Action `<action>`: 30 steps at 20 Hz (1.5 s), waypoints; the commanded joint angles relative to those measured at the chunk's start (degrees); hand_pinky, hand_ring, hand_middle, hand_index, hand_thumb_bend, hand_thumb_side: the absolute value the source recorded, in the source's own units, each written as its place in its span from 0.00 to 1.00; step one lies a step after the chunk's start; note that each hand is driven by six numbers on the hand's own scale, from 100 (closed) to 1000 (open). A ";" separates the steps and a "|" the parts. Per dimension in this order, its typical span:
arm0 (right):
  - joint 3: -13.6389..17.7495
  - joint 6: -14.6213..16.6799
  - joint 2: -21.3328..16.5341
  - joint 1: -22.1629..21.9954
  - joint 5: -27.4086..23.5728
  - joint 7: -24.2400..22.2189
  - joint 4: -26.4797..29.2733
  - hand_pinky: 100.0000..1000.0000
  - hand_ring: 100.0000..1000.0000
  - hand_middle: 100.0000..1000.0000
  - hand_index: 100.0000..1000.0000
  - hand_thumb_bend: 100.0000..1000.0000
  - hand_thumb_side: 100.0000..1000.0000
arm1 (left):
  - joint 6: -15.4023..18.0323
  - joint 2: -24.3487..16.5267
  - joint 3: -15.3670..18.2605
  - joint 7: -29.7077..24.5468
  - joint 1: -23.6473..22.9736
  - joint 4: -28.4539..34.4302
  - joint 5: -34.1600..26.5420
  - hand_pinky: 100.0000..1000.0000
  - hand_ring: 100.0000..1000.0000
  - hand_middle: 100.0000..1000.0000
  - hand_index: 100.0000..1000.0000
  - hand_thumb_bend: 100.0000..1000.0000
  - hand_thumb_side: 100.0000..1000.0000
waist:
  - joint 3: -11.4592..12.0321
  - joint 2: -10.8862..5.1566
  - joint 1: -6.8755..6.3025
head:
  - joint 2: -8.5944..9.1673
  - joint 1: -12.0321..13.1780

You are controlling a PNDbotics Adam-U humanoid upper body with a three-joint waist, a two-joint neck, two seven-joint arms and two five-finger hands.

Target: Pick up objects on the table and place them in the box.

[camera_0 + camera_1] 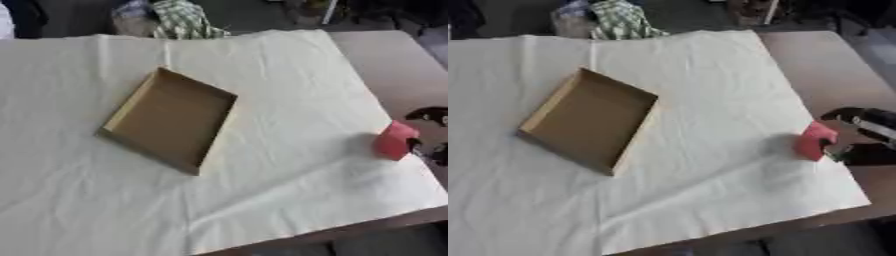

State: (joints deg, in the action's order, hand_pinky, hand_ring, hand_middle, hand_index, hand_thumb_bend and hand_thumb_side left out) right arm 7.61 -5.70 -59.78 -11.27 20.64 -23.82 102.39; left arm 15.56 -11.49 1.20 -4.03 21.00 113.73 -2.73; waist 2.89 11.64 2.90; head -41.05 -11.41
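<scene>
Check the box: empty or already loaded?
Empty. The cardboard box shows only its bare brown floor; the red object is out on the cloth's right edge, at the right hand.

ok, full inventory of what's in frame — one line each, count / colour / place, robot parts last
box: 1, brown cardboard, open and shallow, nothing visible inside, left of centre on the cloth, set at an angle
red object: 1, red, blocky, at the cloth's right edge, at the right hand
cloth: 1, pale cream, creased, covering most of the table
table: 1, brown, bare strip showing on the right and along the near edge
checked fabric: 1, green and white, beyond the table's far edge
right hand: 1, black, coming in from the right edge, fingers open at the red object
left hand: not in view
</scene>
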 commanded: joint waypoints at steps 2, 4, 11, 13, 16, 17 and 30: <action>0.25 -0.40 -1.89 1.04 1.22 0.13 -0.93 0.94 1.00 0.98 1.00 0.05 0.86 | -0.13 -0.12 -0.13 -0.41 0.30 0.87 -0.30 0.49 0.67 0.61 0.74 0.00 0.65 | 0.16 -0.55 0.00 | 0.40 -0.31; 0.14 -0.79 -1.94 1.44 2.73 0.34 -1.53 0.94 1.00 0.99 1.00 0.07 0.86 | -0.23 -0.06 -0.23 -0.62 0.24 0.87 -0.34 0.49 0.67 0.61 0.74 0.00 0.65 | 0.20 -0.44 -0.01 | 0.44 -0.34; -0.16 -0.76 -1.64 2.30 4.06 0.47 -3.12 0.94 1.00 0.99 1.00 0.07 0.87 | -0.46 0.13 -0.31 -1.16 0.26 0.87 -0.45 0.49 0.67 0.61 0.74 0.00 0.65 | 0.29 -0.17 -0.05 | 0.43 -0.46; -0.28 -0.47 -1.59 2.43 3.73 0.28 -3.13 0.94 1.00 0.99 1.00 0.07 0.88 | -0.55 0.17 -0.32 -1.28 0.24 0.87 -0.46 0.49 0.67 0.61 0.74 0.00 0.65 | 0.29 -0.14 -0.05 | 0.40 -0.51; -0.58 0.04 -1.54 2.69 2.96 -0.12 -2.91 0.94 1.00 0.98 1.00 0.06 0.90 | -0.67 0.24 -0.44 -1.57 0.21 0.87 -0.49 0.49 0.67 0.61 0.74 0.00 0.66 | 0.30 -0.10 -0.06 | 0.43 -0.57; -0.67 0.22 -1.52 2.78 2.64 -0.27 -2.77 0.94 1.00 0.98 1.00 0.05 0.91 | -0.70 0.27 -0.47 -1.68 0.19 0.87 -0.50 0.49 0.67 0.61 0.74 0.00 0.66 | 0.30 -0.09 -0.06 | 0.42 -0.59; -0.44 0.88 -1.75 2.65 2.24 -1.44 -2.09 0.95 1.00 0.99 1.00 0.12 1.00 | -1.12 0.54 -0.63 -2.90 0.10 0.87 -0.50 0.49 0.67 0.61 0.74 0.00 0.66 | 0.33 -0.05 0.05 | 0.41 -0.55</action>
State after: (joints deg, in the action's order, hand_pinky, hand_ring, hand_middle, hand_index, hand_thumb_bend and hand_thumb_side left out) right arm 6.33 -4.84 -59.74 -8.78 22.29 -25.02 100.07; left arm 14.41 -10.94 0.82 -6.64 20.66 113.73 -3.02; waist 3.21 12.27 2.91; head -41.02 -11.79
